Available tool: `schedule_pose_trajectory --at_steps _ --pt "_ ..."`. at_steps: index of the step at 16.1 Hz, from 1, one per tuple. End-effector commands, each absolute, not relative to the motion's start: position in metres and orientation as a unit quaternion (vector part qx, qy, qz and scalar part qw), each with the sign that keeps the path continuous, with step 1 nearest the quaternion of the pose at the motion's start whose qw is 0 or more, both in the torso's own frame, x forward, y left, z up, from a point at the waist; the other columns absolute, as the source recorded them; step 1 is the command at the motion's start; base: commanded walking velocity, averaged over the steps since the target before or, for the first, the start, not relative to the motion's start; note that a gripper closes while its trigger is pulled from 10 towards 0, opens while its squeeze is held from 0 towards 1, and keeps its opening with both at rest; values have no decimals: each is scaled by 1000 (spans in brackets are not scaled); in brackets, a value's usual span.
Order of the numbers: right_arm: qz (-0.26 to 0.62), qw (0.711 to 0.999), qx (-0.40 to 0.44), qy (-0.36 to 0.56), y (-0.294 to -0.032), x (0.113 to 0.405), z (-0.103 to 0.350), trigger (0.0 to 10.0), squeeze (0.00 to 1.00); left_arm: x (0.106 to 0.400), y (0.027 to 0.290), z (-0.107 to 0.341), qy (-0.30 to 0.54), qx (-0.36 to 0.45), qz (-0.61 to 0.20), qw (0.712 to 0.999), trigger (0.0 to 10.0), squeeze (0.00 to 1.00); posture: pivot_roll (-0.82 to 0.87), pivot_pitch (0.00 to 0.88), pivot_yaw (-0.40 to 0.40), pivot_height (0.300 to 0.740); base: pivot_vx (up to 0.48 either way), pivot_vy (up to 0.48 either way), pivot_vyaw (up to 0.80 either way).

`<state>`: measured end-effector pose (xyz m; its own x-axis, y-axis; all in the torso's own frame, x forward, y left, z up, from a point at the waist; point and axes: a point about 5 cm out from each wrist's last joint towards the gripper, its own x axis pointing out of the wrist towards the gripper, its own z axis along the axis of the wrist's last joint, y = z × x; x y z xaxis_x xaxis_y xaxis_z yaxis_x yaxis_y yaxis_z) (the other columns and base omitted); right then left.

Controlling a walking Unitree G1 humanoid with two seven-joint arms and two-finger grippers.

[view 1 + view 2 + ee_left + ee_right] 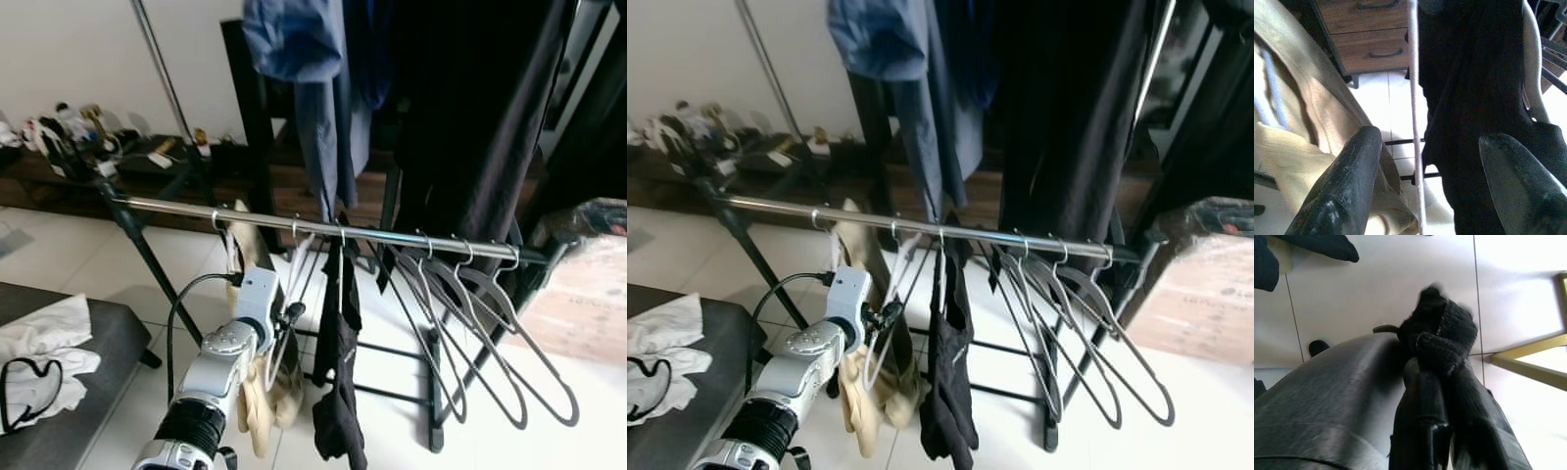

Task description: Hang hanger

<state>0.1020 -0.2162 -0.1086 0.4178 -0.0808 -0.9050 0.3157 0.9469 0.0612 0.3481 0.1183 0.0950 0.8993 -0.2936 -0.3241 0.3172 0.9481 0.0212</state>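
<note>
Left gripper [1422, 181] fingers [1347, 186] spread, straddling white hanger [1414, 122]

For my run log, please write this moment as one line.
left gripper: open, beside white hanger | white hanger: hooked on rail | right gripper: shut on black cloth

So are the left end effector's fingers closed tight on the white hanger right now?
No. In the left wrist view the two black fingers stand wide apart, with the thin white hanger running between them, touching neither.
</note>
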Motion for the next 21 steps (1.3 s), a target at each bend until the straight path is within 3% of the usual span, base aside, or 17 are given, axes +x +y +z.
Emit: schedule_pose_trajectory --at_steps 1,16,17,18,21 --pt "-122 837 111 522 -217 103 -108 0 0 349 121 95 160 40 -153 974 10000 0 -70 154 41 740 0 0 0" --pt "-122 837 111 522 -217 103 -108 0 0 349 121 95 160 40 -153 974 10000 0 -70 154 41 740 0 0 0" --pt "-112 839 118 519 -208 76 -114 0 0 355 115 108 141 24 -132 981 10000 0 -88 357 88 740 0 0 0" --pt "-101 841 126 516 -198 43 -117 0 0 360 109 123 122 2 -109 987 10000 0 -89 356 88 740 0 0 0" --pt "-99 842 127 515 -197 39 -117 0 0 361 107 128 113 0 -108 988 10000 0 -88 343 89 740 0 0 0"
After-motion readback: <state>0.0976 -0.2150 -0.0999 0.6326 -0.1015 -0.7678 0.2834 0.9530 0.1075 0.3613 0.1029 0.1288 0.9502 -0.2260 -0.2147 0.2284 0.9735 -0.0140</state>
